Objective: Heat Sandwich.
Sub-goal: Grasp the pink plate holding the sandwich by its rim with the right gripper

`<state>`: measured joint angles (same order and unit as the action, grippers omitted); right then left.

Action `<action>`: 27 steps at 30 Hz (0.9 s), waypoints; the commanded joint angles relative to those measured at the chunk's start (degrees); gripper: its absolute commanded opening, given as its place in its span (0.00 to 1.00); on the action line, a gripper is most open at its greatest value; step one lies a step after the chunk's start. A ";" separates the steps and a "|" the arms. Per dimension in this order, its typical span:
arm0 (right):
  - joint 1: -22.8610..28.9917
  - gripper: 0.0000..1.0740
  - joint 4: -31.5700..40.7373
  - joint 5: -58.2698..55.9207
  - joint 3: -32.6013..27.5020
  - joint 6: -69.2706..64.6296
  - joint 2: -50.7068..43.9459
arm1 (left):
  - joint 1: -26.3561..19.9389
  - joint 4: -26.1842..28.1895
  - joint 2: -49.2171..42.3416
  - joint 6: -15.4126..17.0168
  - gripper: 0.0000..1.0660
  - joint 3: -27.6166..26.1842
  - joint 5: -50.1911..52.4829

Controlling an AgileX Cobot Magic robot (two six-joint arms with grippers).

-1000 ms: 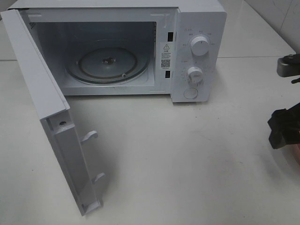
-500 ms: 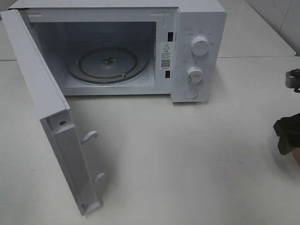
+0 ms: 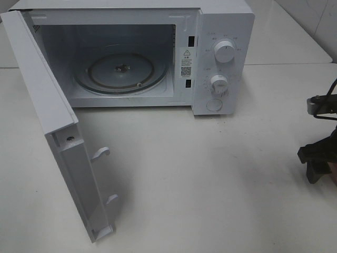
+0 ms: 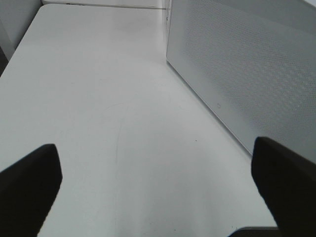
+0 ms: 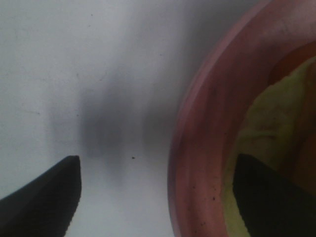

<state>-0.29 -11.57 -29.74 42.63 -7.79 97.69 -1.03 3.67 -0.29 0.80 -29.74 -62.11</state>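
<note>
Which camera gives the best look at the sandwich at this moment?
The right wrist view: the sandwich shows close up, pale yellow, on the pink plate, though cut off by the frame. The exterior high and left wrist views do not show it.

The right wrist view is blurred. The plate (image 5: 207, 123) runs off the edge, and the sandwich (image 5: 269, 123) on it shows only as a strip, partly behind a finger (image 5: 269, 197) of the right gripper (image 5: 158, 195). The high view's edge cuts that gripper off. On the microwave (image 3: 221, 21) the dial labels (image 3: 213, 38) are too small to read.
</note>
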 commanded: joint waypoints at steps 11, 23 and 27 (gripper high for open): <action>-0.46 0.71 -0.46 0.40 0.34 -0.46 1.32 | -0.11 -0.06 -1.32 0.34 0.94 0.11 0.86; -0.46 0.09 -1.15 -0.92 0.34 -2.58 1.32 | -0.11 -0.06 -1.32 0.34 0.94 0.11 0.86; -0.46 0.00 -1.72 -1.32 0.34 -2.58 1.32 | -0.11 -0.06 -1.32 0.34 0.94 0.11 0.86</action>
<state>-0.34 -12.83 -30.19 42.91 -9.74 98.66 -1.03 3.67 -0.29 0.80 -29.74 -62.11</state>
